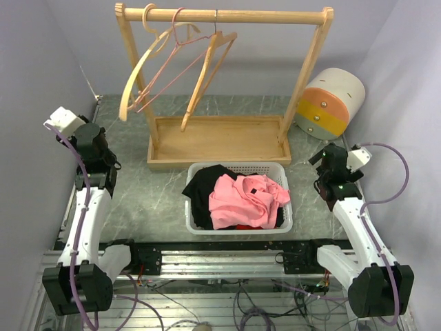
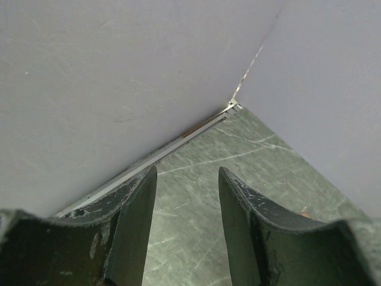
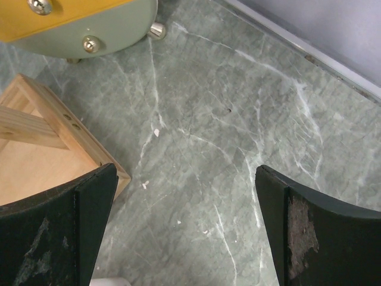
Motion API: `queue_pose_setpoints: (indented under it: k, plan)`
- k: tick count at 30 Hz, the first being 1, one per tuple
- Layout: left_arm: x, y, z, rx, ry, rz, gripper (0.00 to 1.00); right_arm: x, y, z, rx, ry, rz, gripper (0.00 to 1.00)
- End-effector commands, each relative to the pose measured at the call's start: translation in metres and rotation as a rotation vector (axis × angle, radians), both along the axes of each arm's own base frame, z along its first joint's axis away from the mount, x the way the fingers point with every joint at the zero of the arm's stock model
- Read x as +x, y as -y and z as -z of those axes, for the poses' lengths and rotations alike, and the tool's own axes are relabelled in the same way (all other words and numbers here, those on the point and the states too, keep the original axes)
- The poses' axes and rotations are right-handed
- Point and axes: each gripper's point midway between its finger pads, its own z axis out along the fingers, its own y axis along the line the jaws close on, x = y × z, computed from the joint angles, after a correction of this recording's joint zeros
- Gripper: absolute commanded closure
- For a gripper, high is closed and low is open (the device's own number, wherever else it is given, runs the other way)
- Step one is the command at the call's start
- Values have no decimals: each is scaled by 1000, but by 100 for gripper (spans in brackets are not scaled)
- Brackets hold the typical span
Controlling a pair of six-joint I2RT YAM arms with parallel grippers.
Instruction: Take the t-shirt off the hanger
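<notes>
Top view: a wooden clothes rack [image 1: 224, 15] stands at the middle of the far edge of the green marbled surface [image 1: 151, 200]. Its three hangers, a wooden one [image 1: 134, 79], a pink wire one [image 1: 169, 69] and a second wooden one [image 1: 207, 76], all hang bare. The pink t-shirt [image 1: 244, 200] lies crumpled in a white laundry basket [image 1: 238, 167] at the middle of the near edge, on top of a black garment [image 1: 203, 189]. The arms sit folded at the left and right edges, well apart from rack and basket. The shirt looks to be off its hanger, so the step in hand is probably just parking. Doing that well means keeping both arms clear of the hangers and the basket rim, with nothing caught in the fingers.

Left wrist view: the left pincer [image 2: 186, 176] is moderately parted and empty, aimed at the far left corner where two walls meet. The top view does not show this gap.

Right wrist view: the right pincer [image 3: 186, 173] is spread wide and empty over bare surface. It also shows a corner of the rack's base tray [image 3: 53, 149] and the knobs of a rounded drawer unit [image 3: 89, 24].
</notes>
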Motion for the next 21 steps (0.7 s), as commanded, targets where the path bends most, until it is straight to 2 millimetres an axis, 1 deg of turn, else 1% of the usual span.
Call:
queue_pose_setpoints:
  k: [1, 4, 7, 9, 14, 17, 21]
  plan:
    - [10, -14, 7, -52, 83, -49, 44, -1, 7, -12, -14, 15, 65, 0]
    - [25, -15, 29, -74, 63, -27, 45, -1, 8, -11, -19, 3, 70, 0]
    - [38, -15, 45, -66, 67, 2, 45, 0, 7, -11, -20, 2, 64, 0]
    - [46, -12, 49, -50, 96, 32, 45, 0, 7, -9, -22, -5, 62, 0]
    - [61, -13, 75, -40, 67, 51, 46, 1, 8, -7, -24, -27, 71, 0]
    - [69, -10, 81, -49, 68, 72, 46, -1, 10, -3, -33, -50, 85, 0]
    - [71, -7, 78, -54, 89, 88, 46, -2, 13, -4, -40, -60, 104, 0]
